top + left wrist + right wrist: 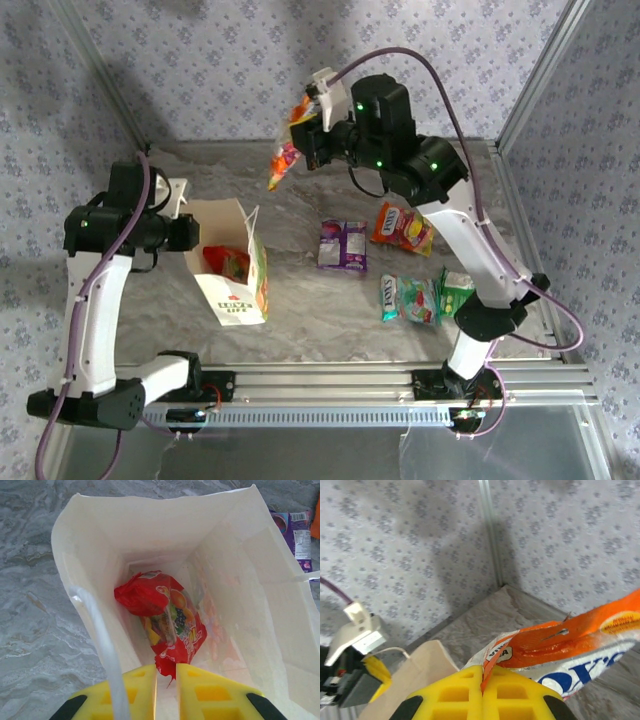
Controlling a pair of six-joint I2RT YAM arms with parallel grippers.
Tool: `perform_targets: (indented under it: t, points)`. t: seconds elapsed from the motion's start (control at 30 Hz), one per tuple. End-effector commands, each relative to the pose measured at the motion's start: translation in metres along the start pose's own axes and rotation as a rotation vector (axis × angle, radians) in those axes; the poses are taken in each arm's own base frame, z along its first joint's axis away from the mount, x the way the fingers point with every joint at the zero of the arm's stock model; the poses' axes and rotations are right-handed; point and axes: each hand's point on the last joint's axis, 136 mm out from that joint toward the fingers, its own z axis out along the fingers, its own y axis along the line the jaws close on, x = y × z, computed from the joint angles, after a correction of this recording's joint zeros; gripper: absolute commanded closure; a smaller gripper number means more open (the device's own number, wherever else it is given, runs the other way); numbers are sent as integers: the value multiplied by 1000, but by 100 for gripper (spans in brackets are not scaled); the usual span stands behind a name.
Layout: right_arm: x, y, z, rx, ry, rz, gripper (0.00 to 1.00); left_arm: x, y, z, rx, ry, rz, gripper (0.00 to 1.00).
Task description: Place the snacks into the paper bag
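The paper bag (238, 296) stood open at the left of the top view, mouth up, and one red packet (165, 615) lay at the bottom of it, plain to see from the left wrist camera. The left gripper (190, 232) was at the bag's left rim, fingers nearly together and empty, with a white cord handle (102, 640) draped across one yellow finger. Up at the top centre, and high, the right gripper (304, 120) had its claw shut tight on the top edge of an orange packet (285, 152), which dangled free, above and to the right of the bag's mouth. The rest waited on the marble table (300, 205): a purple packet (342, 245) lay flat at the centre, just right of the bag, and an orange-yellow packet (402, 228) to its right. A teal-green packet (408, 298) sat lower right, with a bright green packet (455, 290) touching its right side beside the right arm.
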Motion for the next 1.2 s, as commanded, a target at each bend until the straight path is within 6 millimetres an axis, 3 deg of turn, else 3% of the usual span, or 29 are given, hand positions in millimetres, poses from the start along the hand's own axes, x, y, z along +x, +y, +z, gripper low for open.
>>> perform_targets:
  t: [0.0,0.27,0.53,0.8,1.17]
  points:
    - [-27,32,-14,-102,-76,-79,100,3,1,-6,-10,-15,-11,82]
    - [-28,68,-12,-235,-88,-116,100,1,-2,-11,3,-48,-25,81]
    - [-9,115,-14,-406,-57,-250,100,4,0,-12,-1,-42,-35,80]
    - [9,130,-7,-477,-13,-260,100,8,0,-14,1,-43,-44,80]
    - [39,135,16,-527,88,-216,100,11,1,-17,2,-48,-49,79]
